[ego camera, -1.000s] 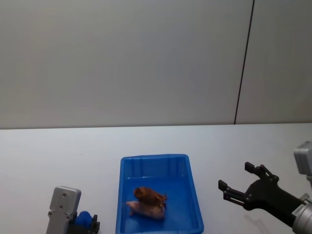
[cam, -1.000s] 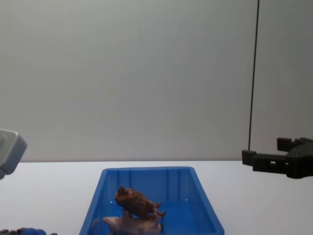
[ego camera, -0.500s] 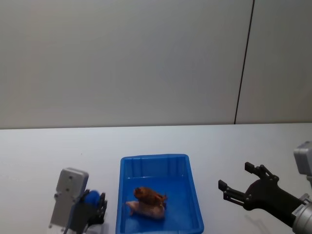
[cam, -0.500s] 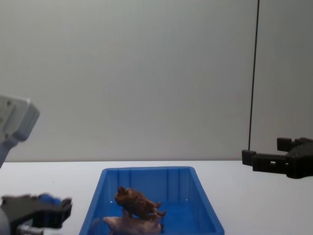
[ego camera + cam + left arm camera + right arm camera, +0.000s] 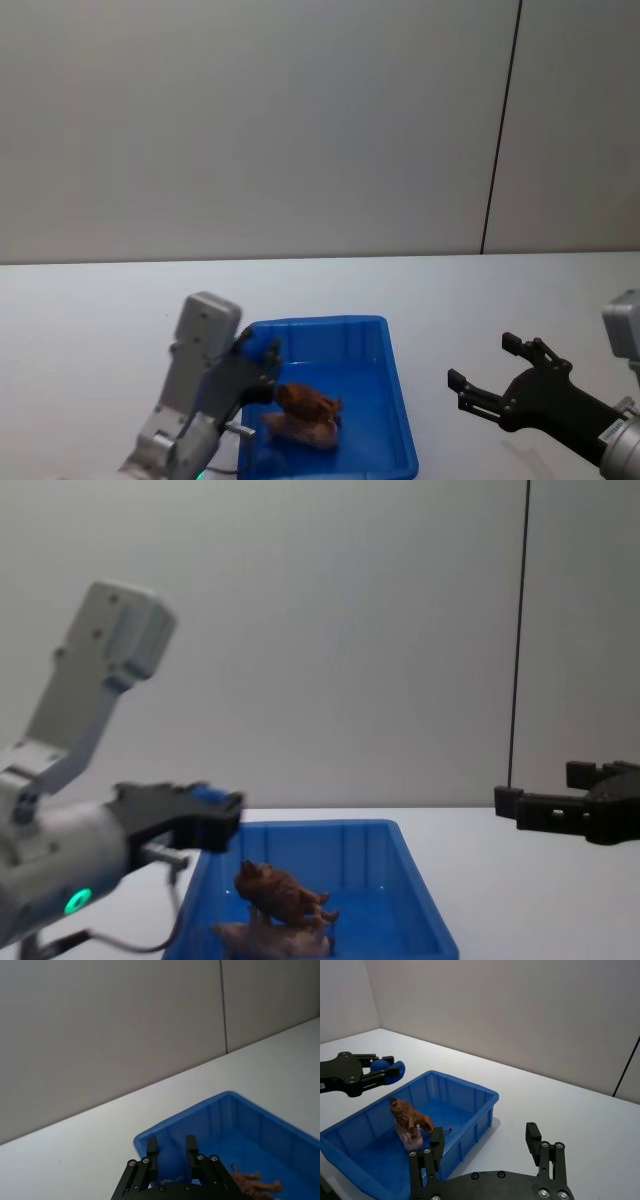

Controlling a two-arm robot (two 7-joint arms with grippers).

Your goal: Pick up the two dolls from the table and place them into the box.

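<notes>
Left gripper [image 5: 262,362] with small blue object [image 5: 381,1065] hangs over box [image 5: 400,420] left rim, crowding that side. Lion [image 5: 308,402] atop pig [image 5: 300,431] fills near floor; far half bare. Table [image 5: 90,310] elsewhere bare.

Head looks down, chest level (both wrists nearer); all share the box [image 5: 400,420].

Your left gripper [image 5: 262,362] rises from the table's near left | now sits over the box's [image 5: 396,400] left rim | blue ball [image 5: 380,1065] travels with it
</notes>
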